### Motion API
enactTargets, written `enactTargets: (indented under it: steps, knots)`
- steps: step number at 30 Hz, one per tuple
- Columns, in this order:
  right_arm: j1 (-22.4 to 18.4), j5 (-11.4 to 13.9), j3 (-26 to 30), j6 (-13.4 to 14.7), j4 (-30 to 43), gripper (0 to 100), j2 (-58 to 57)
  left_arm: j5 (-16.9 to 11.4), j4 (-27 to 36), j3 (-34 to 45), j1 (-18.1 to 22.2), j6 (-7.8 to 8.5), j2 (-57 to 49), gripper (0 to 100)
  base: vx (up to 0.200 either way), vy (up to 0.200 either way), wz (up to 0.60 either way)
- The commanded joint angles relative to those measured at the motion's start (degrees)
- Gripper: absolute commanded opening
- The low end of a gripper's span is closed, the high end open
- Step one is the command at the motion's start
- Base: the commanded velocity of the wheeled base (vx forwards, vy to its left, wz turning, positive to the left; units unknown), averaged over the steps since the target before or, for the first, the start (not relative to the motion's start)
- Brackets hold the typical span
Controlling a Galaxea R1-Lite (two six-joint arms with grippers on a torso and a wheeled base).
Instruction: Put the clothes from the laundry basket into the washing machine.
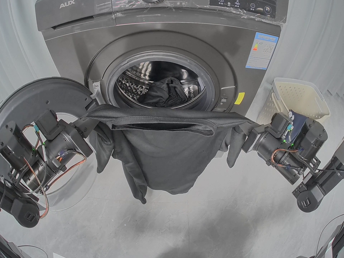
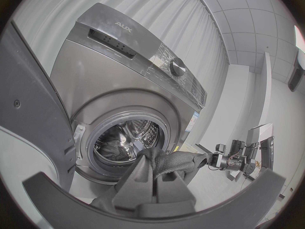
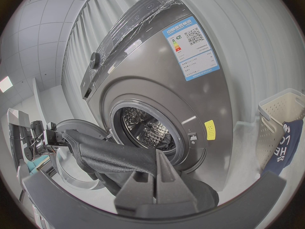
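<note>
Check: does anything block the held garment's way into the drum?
Nothing visible does. The garment hangs stretched between the left gripper and right gripper just before the drum; the door is swung aside to the left. Some dark clothes lie in the drum but leave its mouth free.

Washer [image 1: 161, 36] is dark metallic grey, drum [image 1: 130, 86] chrome with a punched-hole pattern. Shirt [image 1: 161, 154] plain charcoal-black, garment [image 1: 165, 92] in the drum black too. Basket [image 1: 304, 90] cream, hole-grid walls; cloth [image 3: 284, 143] on it navy with white lettering. Label [image 1: 262, 51] blue and white, sticker [image 1: 239, 98] yellow. Curtain [image 1: 311, 36] pale grey, floor [image 1: 200, 219] light grey.
</note>
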Motion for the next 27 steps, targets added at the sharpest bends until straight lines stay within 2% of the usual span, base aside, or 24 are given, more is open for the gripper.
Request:
enactTargets:
  steps: [1,9,13,17,27]
  knots:
    - [0.3,0.0,-0.9,0.0,0.0,0,0.2,0.1,-0.1,-0.4,0.2,0.05,-0.2,0,0.000,0.000,0.00]
    - [0.5,-0.4,-4.4,-0.3,0.0,0,-2.7,0.3,0.2,-0.5,0.5,0.23,-0.7,0,0.000,0.000,0.00]
    - [0.5,-2.3,-5.1,-0.6,0.0,0,-2.9,0.2,0.2,-0.8,0.8,0.23,-0.9,0,0.000,0.000,0.00]
    - [0.5,-3.1,-5.2,-0.4,0.1,0,-5.0,0.3,0.1,-1.3,0.8,0.23,-0.9,0,0.000,0.000,0.00]
    - [0.5,-3.3,-5.1,-0.4,0.1,0,-6.6,0.1,0.6,-1.2,-0.9,0.23,-3.1,0,0.000,0.000,0.00]
